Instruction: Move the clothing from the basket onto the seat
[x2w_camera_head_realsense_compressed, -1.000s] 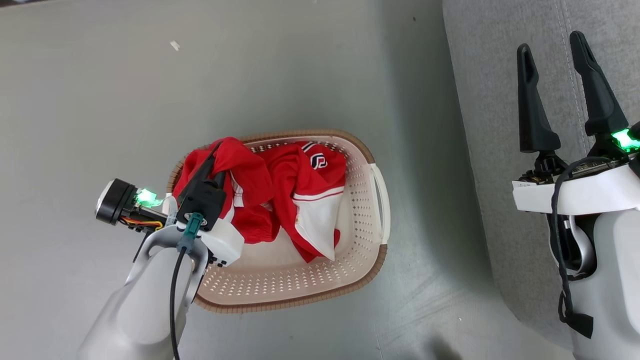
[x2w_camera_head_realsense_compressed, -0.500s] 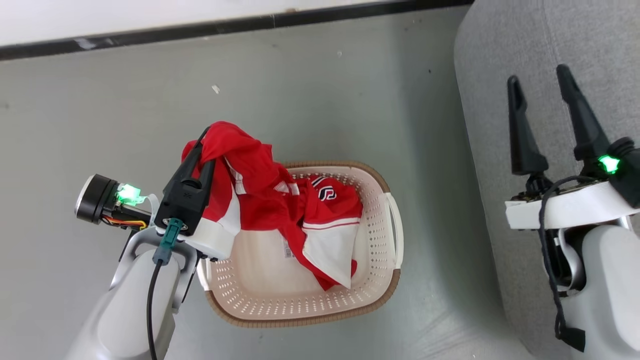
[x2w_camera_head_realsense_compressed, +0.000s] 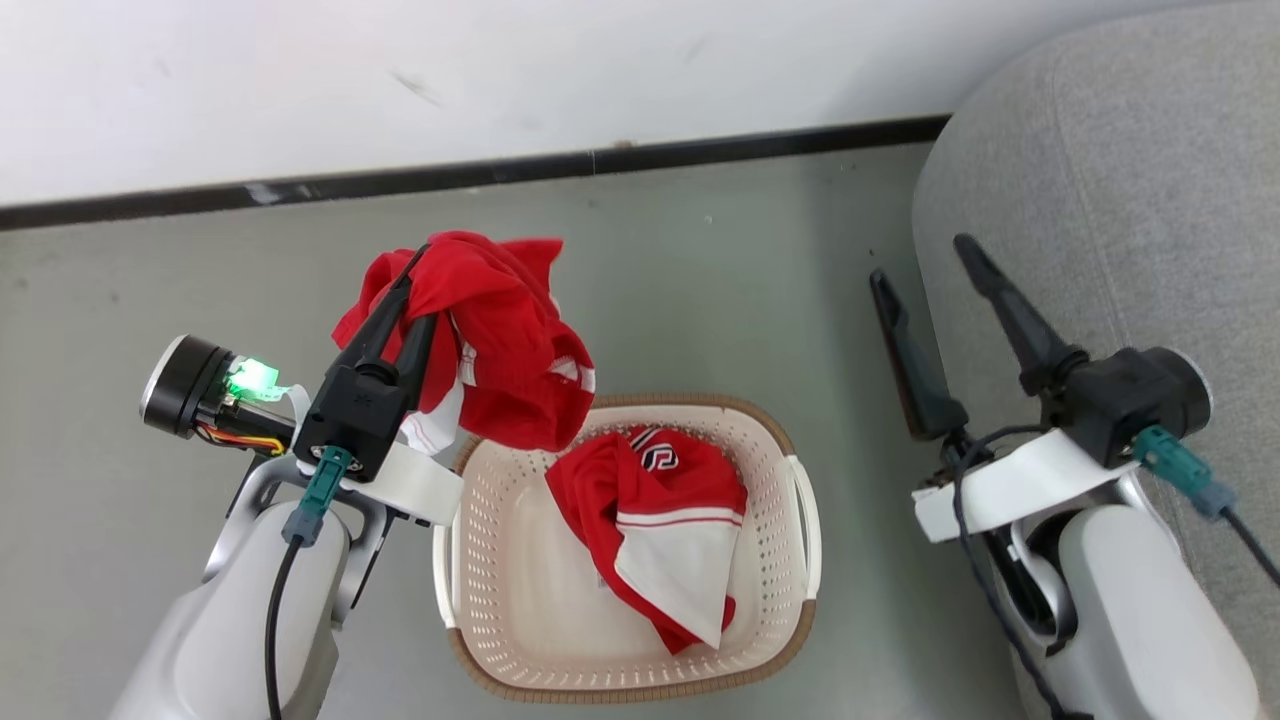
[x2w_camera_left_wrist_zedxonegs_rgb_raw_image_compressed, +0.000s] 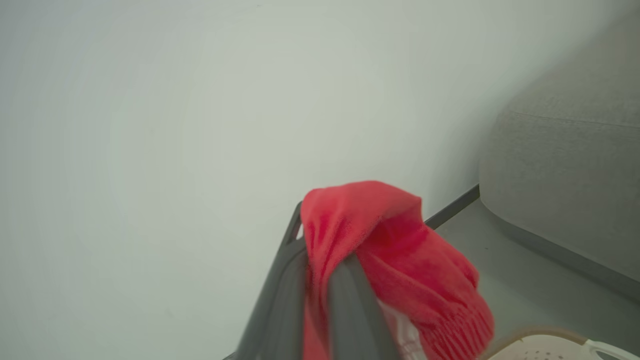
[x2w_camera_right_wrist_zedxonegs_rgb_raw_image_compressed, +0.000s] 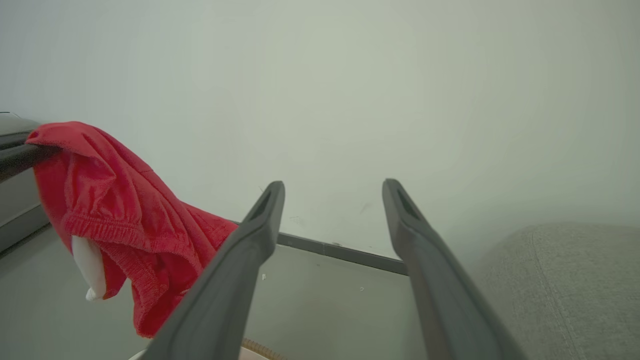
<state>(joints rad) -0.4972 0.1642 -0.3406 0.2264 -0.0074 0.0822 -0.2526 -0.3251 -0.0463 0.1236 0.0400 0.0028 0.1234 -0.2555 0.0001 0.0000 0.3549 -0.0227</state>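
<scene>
My left gripper (x2w_camera_head_realsense_compressed: 415, 262) is shut on a red garment (x2w_camera_head_realsense_compressed: 505, 350) of the clothing, held up above and to the left of the basket (x2w_camera_head_realsense_compressed: 800, 520). In the left wrist view the same red garment (x2w_camera_left_wrist_zedxonegs_rgb_raw_image_compressed: 400, 260) drapes over the dark fingers (x2w_camera_left_wrist_zedxonegs_rgb_raw_image_compressed: 280, 295). A second red-and-white garment (x2w_camera_head_realsense_compressed: 650, 500) with a logo lies inside the cream basket. My right gripper (x2w_camera_head_realsense_compressed: 918, 260) stands open and empty between the basket and the grey seat (x2w_camera_head_realsense_compressed: 1100, 150). In the right wrist view the right gripper (x2w_camera_right_wrist_zedxonegs_rgb_raw_image_compressed: 333, 184) is spread wide, and the hanging garment (x2w_camera_right_wrist_zedxonegs_rgb_raw_image_compressed: 115, 200) shows at the left.
A white wall with a dark baseboard (x2w_camera_head_realsense_compressed: 600, 160) runs along the far side. Grey floor (x2w_camera_head_realsense_compressed: 700, 280) lies between basket and seat. The seat's rounded corner (x2w_camera_right_wrist_zedxonegs_rgb_raw_image_compressed: 560, 280) sits right of my right gripper, and the basket rim (x2w_camera_left_wrist_zedxonegs_rgb_raw_image_compressed: 550, 345) is below my left.
The head camera has tilted up, bringing the wall into view. My left gripper has lifted its garment clear of the basket and free of the other one. The right gripper now points up-left.
</scene>
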